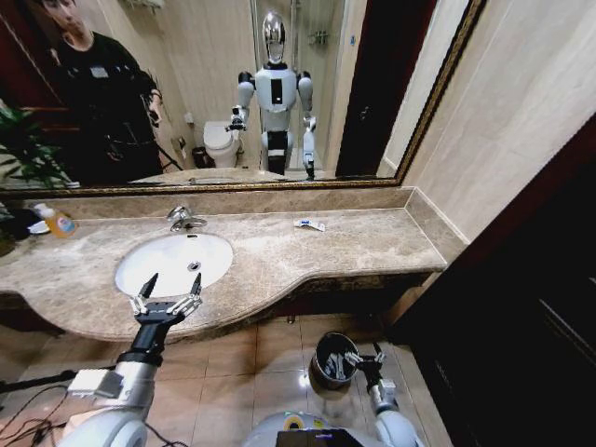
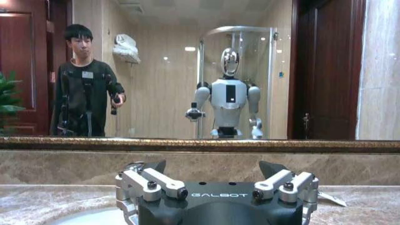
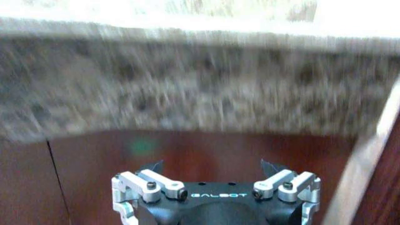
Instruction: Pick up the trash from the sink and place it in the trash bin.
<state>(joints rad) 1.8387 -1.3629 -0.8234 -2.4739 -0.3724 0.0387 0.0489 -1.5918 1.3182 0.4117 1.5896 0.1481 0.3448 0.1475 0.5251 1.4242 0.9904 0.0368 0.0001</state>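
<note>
Sink (image 1: 154, 270) sits left of centre in the head view, its white basin bare, set in the marble bench (image 1: 307, 256). The left gripper (image 1: 171, 287) hovers at the basin's near rim, jaws spread wide and holding nothing. One white trash wrapper (image 1: 310, 224) lies on the bench, up and right of the sink, near the mirror. At lower centre the trash bin (image 1: 333, 363) stands on the floor; the right gripper (image 1: 365, 358) is just beside its rim, jaws open and empty.

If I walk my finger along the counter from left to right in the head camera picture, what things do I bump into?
soap bottle → left gripper over the sink → faucet → small white tube lying alone on the marble.
</note>
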